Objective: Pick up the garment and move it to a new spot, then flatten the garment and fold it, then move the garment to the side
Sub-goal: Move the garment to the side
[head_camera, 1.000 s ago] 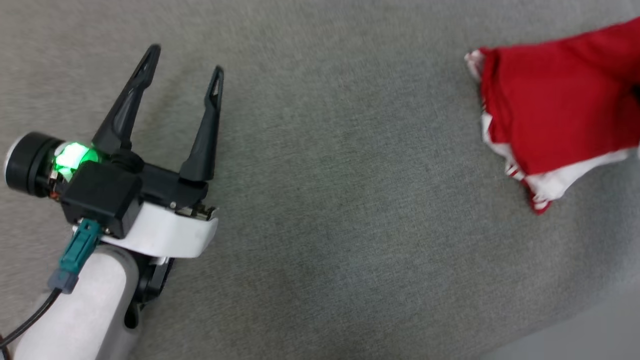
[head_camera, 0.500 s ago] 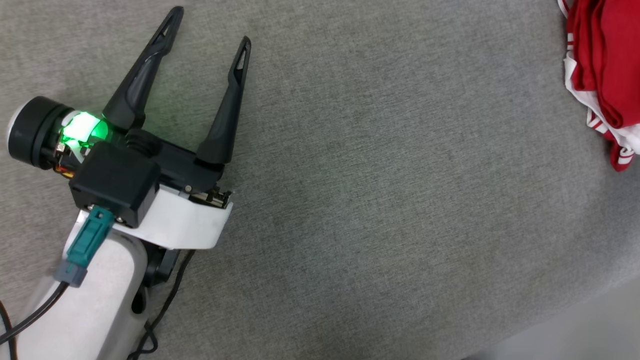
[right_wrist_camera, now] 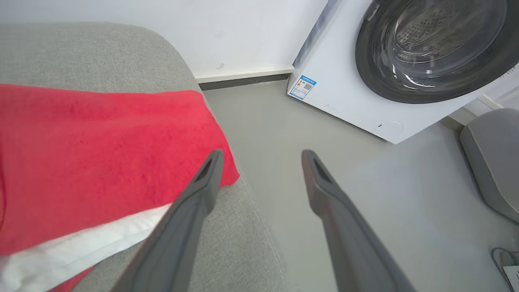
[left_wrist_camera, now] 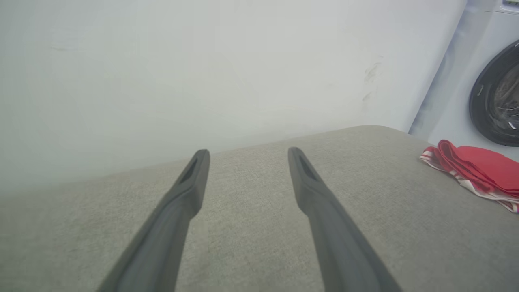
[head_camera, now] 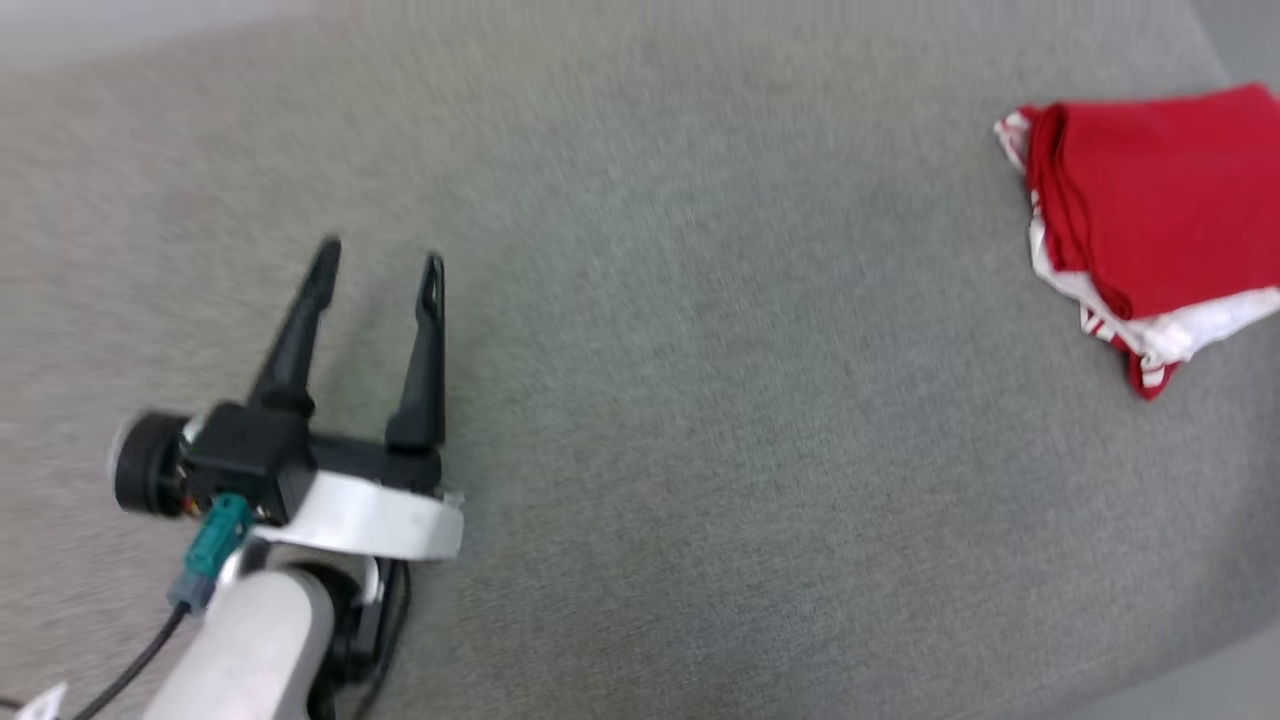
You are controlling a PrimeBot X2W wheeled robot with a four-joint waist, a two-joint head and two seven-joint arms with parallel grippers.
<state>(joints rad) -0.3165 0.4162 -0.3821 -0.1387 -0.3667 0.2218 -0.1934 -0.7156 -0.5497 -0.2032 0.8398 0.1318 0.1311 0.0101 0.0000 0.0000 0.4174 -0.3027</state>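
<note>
The garment (head_camera: 1150, 205) lies folded, red on top with white and striped layers beneath, at the far right edge of the grey cushioned surface (head_camera: 700, 400). It also appears in the left wrist view (left_wrist_camera: 480, 170) and fills the left of the right wrist view (right_wrist_camera: 93, 158). My left gripper (head_camera: 380, 265) is open over bare grey fabric at the left, far from the garment. Its dark fingers (left_wrist_camera: 184, 194) hold nothing. My right gripper (right_wrist_camera: 259, 156) is open, just off the garment's right corner, over the surface's edge, with nothing between its fingers.
A white washing machine (right_wrist_camera: 365, 69) with a dark round door (left_wrist_camera: 496, 97) stands on the floor beyond the surface's right end. A white wall (left_wrist_camera: 202, 61) runs behind the surface. A grey rounded object (right_wrist_camera: 492, 162) sits on the floor at the right.
The head camera has swung, so the whole picture shifted. The garment, earlier bunched and lifted at the right, now lies flat and folded with the right gripper's fingers apart beside it. The left gripper stays open.
</note>
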